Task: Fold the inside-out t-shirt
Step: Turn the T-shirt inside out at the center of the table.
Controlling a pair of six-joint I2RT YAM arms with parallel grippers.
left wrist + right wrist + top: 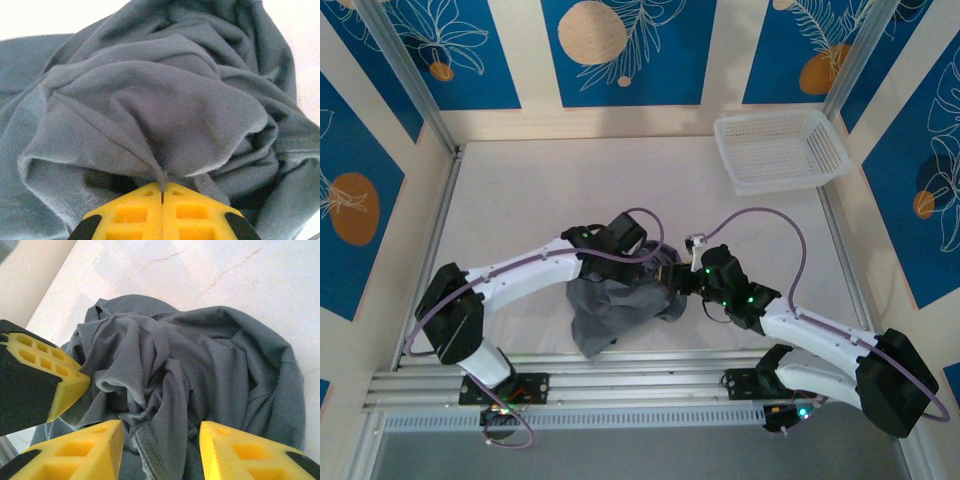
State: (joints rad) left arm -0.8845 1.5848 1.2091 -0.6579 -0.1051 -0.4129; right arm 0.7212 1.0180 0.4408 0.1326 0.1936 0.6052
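1. The t-shirt (615, 305) lies bunched in a heap on the table (520, 200). Both grippers meet at its far right corner, and from there the bulk of the cloth spreads back toward the arm bases and to the left.
2. The left gripper (162, 189) has its fingers pressed together with a ridge of cloth pinched at the tips (the fold rises straight out of the line where they meet). The rest of the heap sits directly ahead of it.
3. The right gripper (160, 432) is partly open and grips nothing. A twisted ridge of cloth with a stitched hem runs up between its fingers, so the shirt is right under and ahead of it. One finger of the left gripper sits just beside its left finger.
4. The heap is too crumpled to pick out a sleeve or collar. Seen from above, it runs roughly from the grippers toward the near left.
5. Both grippers are equally near, but the right is the free one. The next move likely depends on it closing on that ridge so the two can pull apart and spread the cloth. By my reading, folding proper has not begun.
6. The basket (780, 150) stands well apart, beyond the right gripper.
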